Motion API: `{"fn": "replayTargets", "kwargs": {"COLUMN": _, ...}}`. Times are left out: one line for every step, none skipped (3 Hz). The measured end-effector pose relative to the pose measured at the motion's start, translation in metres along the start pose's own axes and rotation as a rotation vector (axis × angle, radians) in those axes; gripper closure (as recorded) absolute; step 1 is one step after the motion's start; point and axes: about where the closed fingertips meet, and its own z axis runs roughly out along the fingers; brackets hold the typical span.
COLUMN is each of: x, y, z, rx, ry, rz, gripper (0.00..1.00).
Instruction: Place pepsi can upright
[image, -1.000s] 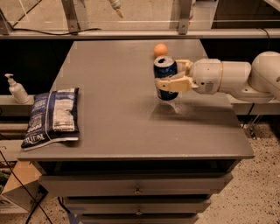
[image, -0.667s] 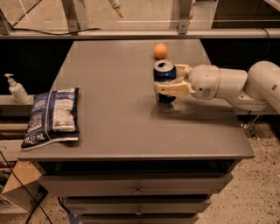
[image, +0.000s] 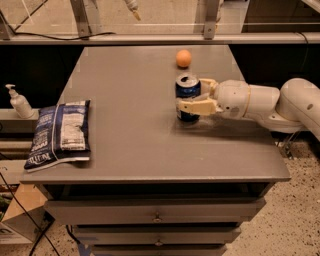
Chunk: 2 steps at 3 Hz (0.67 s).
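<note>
Grey surface is carrying a few things right now, and the one that matters, the pepsi can, is standing right of centre with its silver top facing up. The tool is reaching in from the right on its white arm and is letting go of the can: one tan finger is crossing the front of the blue body and the other is sitting behind it, and the fingers are opening around the can rather than closing on it.

So what's changing: a second ago the can was riding a bit higher with a visible shadow under it, and over the last couple of frames it's been coming down. Now its base looks like it's sitting on the surface, or very nearly. I can't quite tell whether the bottom rim is fully touching.

To me that's saying the placing part is basically happening and the can is already upright. What's left, I'm guessing, is fully letting go and backing off to the right without nudging it over.

Other stuff isn't getting in the way: an orange ball is sitting behind the can near the far edge, and a blue-and-white snack bag is lying flat well apart at the left edge.
</note>
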Motion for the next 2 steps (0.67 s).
{"fn": "replayTargets", "kwargs": {"x": 0.0044, "y": 0.0019, "z": 0.0013, "rx": -0.001, "ry": 0.0, "rz": 0.002, "gripper": 0.36}}
{"fn": "replayTargets", "kwargs": {"x": 0.0066, "y": 0.0044, "z": 0.0006, "rx": 0.004, "ry": 0.003, "rz": 0.005, "gripper": 0.12}}
